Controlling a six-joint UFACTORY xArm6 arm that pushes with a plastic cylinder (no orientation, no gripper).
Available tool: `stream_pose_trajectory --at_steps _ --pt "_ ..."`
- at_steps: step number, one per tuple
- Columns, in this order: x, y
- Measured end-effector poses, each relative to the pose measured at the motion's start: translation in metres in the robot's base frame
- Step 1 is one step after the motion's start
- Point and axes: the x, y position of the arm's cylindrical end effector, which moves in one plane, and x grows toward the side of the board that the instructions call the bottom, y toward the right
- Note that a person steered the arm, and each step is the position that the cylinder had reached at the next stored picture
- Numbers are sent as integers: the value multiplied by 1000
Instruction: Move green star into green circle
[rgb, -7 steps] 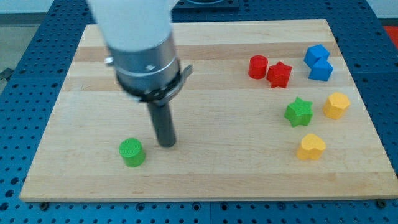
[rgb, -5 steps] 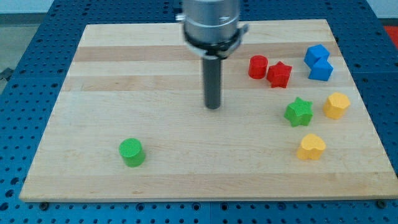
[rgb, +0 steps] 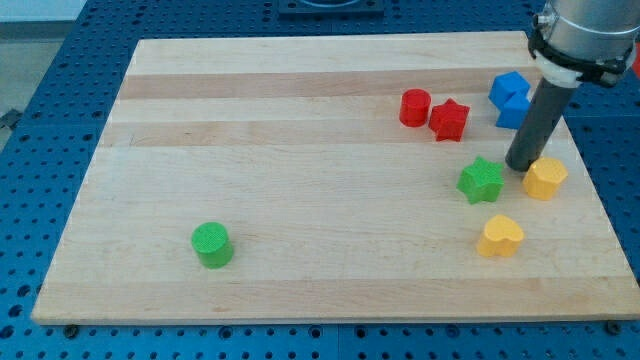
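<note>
Green star (rgb: 480, 181) lies flat beside my tip (rgb: 521, 167)

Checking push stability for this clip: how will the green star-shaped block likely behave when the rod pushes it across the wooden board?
The green star-shaped block looks low and flat-based, so it will probably slide, not tip. Its points may make it rotate under an off-centre push. My tip sits at its upper right, beside the yellow block.

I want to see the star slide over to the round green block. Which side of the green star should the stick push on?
Push the green star on its right side, the side away from the green circle, which sits far off toward the view's lower left. Aiming at the star's middle rather than a single point should keep it from spinning. My tip is already just right of the star, beside the yellow block.
</note>
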Motion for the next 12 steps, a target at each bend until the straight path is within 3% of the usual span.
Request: stream_pose_trajectory --at_steps 1,3,4,6,7,8,11,12 --pt "17 -26" --pt "36 -137" --pt "38 -150" --pt "43 -100" --pt "65 -105" --pt "86 -137" --pt "71 -259" --pt "69 -244"
